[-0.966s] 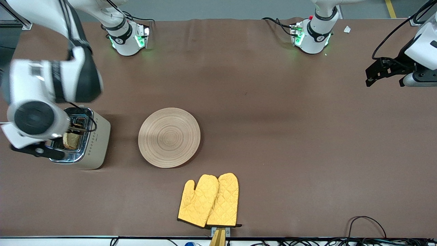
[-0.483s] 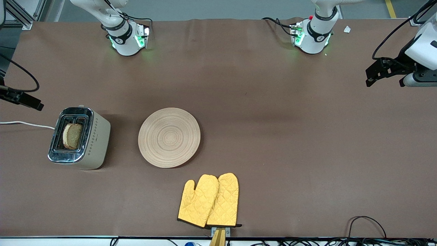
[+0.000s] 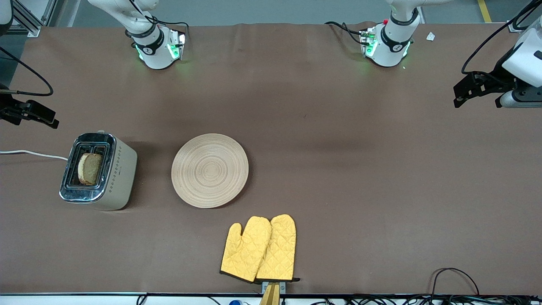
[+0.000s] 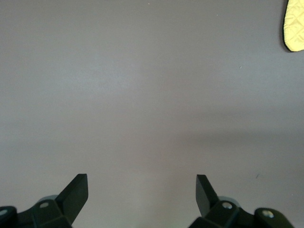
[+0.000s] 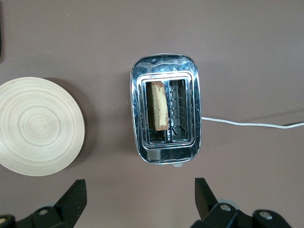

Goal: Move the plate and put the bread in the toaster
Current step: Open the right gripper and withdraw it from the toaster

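The cream toaster (image 3: pixel 120 169) stands toward the right arm's end of the table, with its white cord (image 3: pixel 29 153) running off the edge. The bread (image 3: pixel 89 168) stands in one of its slots, its top sticking out. The right wrist view shows the toaster (image 5: pixel 166 90), the bread (image 5: pixel 159 111) and the plate (image 5: pixel 38 126). The round wooden plate (image 3: pixel 209 170) lies bare beside the toaster, toward the table's middle. My right gripper (image 3: pixel 31 113) is open and empty, high up near the table's edge; its own view (image 5: pixel 140 197) shows it wide open. My left gripper (image 3: pixel 468 91) waits open and empty (image 4: pixel 141 192) over bare table.
A pair of yellow oven mitts (image 3: pixel 259 248) lies near the front edge, nearer to the camera than the plate; a corner of one mitt shows in the left wrist view (image 4: pixel 294 26). Cables lie along the front edge (image 3: pixel 453 279). The arm bases (image 3: pixel 159 48) stand at the top.
My right arm has risen from over the toaster and drawn back to the table's edge at its own end. The bread stays in the slot. The left arm has not moved.
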